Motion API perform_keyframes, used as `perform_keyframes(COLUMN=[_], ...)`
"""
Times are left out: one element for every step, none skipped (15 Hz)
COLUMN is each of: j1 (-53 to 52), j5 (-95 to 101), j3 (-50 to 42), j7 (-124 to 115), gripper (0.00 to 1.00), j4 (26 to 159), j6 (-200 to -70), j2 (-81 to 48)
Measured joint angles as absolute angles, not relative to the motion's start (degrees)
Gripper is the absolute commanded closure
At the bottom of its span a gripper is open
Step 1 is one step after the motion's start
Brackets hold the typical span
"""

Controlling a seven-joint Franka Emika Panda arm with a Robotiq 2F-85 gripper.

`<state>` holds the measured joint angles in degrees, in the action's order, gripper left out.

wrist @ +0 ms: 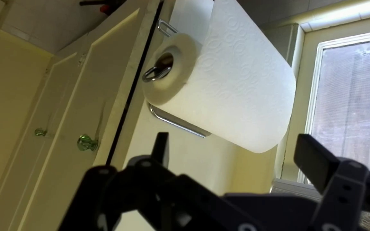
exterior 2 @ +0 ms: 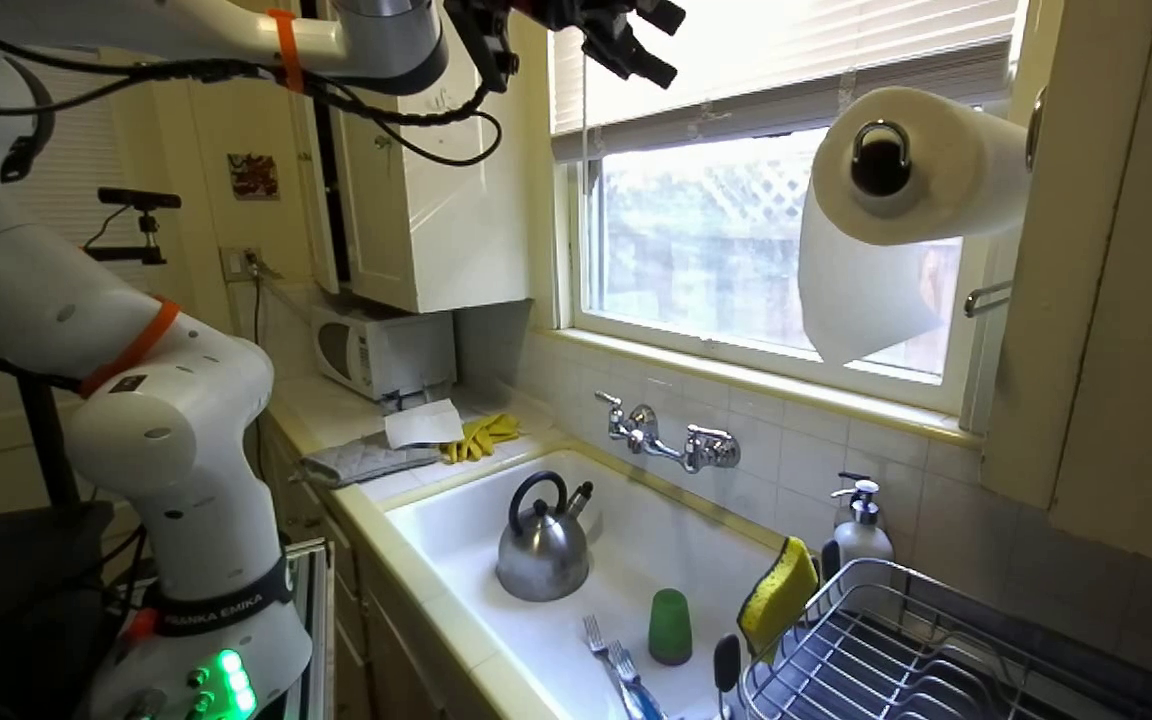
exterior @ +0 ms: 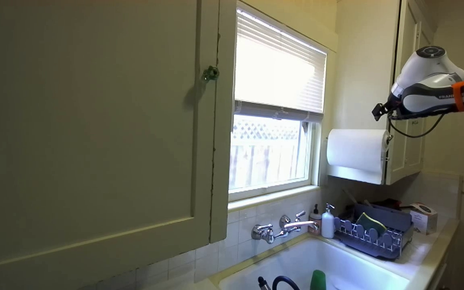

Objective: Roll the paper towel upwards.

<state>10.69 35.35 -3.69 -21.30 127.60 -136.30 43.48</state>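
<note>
- Wrist view: my black two-fingered gripper (wrist: 233, 144), its fingers spread wide.
- Task object: a thick white embossed paper towel roll (wrist: 236, 80), mounted horizontally on a chrome wire holder (wrist: 164, 73) at the side of a cream-painted cabinet (exterior: 363, 72); a gap separates it from my fingertips.
- Loose end: a white sheet (exterior 2: 861, 310) hanging below the roll, seen in an exterior view against a bright window (exterior 2: 716, 240) whose upper part is covered by a white slatted blind (exterior: 280, 66).
- Both exterior views: my white jointed arm (exterior 2: 201, 400) with orange bands, placing the gripper higher in the picture than the roll.
- In an exterior view: a white sink (exterior 2: 656, 535) containing a brushed-steel kettle (exterior 2: 543, 560) with a black handle, a tapered green cup (exterior 2: 671, 627) standing narrow end up, and metal forks (exterior 2: 593, 632).
- Beside the sink: a metal wire dish rack (exterior 2: 896, 650) with a tilted yellow, dark-edged sponge (exterior 2: 781, 595) at its edge; near it, a white bottle (exterior 2: 863, 545) with a silver pump.
- At the sink's opposite end: yellow gloves (exterior 2: 481, 438) beside a folded grey cloth (exterior 2: 371, 462), a white microwave (exterior 2: 411, 355) near them.
</note>
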Motion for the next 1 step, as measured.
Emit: perform_keyframes(j1=[10.75], j5=[35.34], j3=[-3.56], j7=[-21.3], gripper=[0.0], j4=[127.56], j6=[-136.3], j2=[43.17])
